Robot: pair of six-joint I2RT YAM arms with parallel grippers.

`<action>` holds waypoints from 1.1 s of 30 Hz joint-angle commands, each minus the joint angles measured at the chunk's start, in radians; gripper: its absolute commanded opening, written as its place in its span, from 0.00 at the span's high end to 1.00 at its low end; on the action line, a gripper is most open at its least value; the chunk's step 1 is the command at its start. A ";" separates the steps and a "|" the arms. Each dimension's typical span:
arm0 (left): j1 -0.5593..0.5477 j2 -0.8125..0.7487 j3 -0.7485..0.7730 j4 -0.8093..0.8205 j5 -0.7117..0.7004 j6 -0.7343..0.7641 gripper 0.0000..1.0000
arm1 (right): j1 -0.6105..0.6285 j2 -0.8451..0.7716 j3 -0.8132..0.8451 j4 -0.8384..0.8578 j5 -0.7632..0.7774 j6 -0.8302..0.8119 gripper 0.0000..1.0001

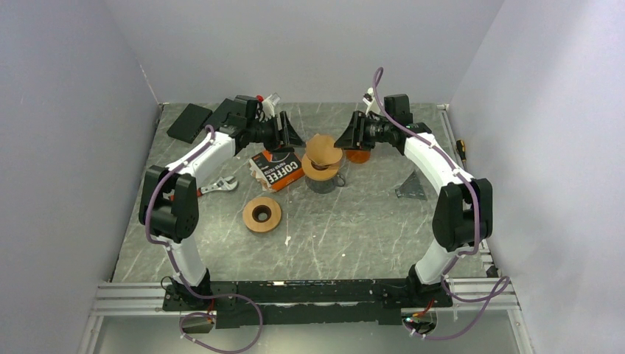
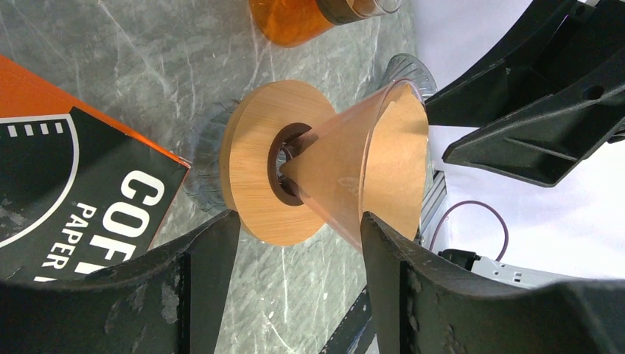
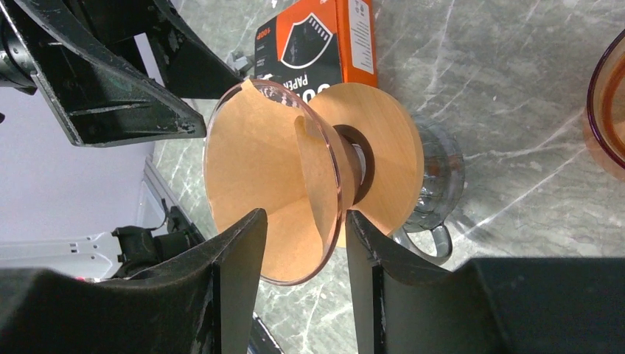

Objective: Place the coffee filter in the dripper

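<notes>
The glass dripper [image 1: 322, 164] with its wooden collar [image 2: 254, 173] stands on a glass mug [image 3: 436, 184] at the table's middle. The brown paper coffee filter [image 1: 323, 147] sits inside the dripper cone; it shows in the left wrist view [image 2: 402, 158] and the right wrist view [image 3: 254, 158]. My left gripper [image 1: 298, 138] is open just left of the dripper, and its fingers [image 2: 214, 251] are apart beside the cone. My right gripper [image 1: 343, 139] is open just right of it. Its jaws straddle the dripper rim [image 3: 328, 221] without closing on it.
An orange and black coffee filter box [image 1: 276, 169] lies left of the dripper. A second wooden ring [image 1: 262, 214] lies nearer. An orange cup [image 1: 358, 155], a wrench [image 1: 218, 186], a black box [image 1: 189, 122] and a grey bracket [image 1: 413, 186] are around.
</notes>
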 commanded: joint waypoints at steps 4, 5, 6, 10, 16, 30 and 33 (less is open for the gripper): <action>-0.008 0.014 0.039 -0.020 -0.028 0.032 0.38 | -0.002 0.014 0.016 0.028 -0.019 -0.001 0.58; -0.007 0.014 0.040 -0.025 -0.033 0.032 0.38 | -0.002 0.014 0.014 0.030 -0.019 0.000 0.59; -0.009 0.014 0.042 -0.034 -0.041 0.036 0.39 | -0.002 0.012 0.012 0.031 -0.016 0.000 0.59; -0.009 0.011 0.048 -0.057 -0.070 0.047 0.40 | -0.002 0.010 0.015 0.023 -0.009 -0.003 0.60; -0.009 0.013 0.044 -0.039 -0.058 0.040 0.41 | -0.002 0.000 0.006 0.029 -0.011 -0.001 0.60; -0.010 -0.092 0.043 0.033 -0.068 0.037 0.19 | -0.002 -0.106 0.001 0.030 0.082 -0.020 0.47; -0.011 -0.136 0.035 0.037 -0.096 0.055 0.16 | -0.002 -0.129 -0.004 0.025 0.110 -0.027 0.44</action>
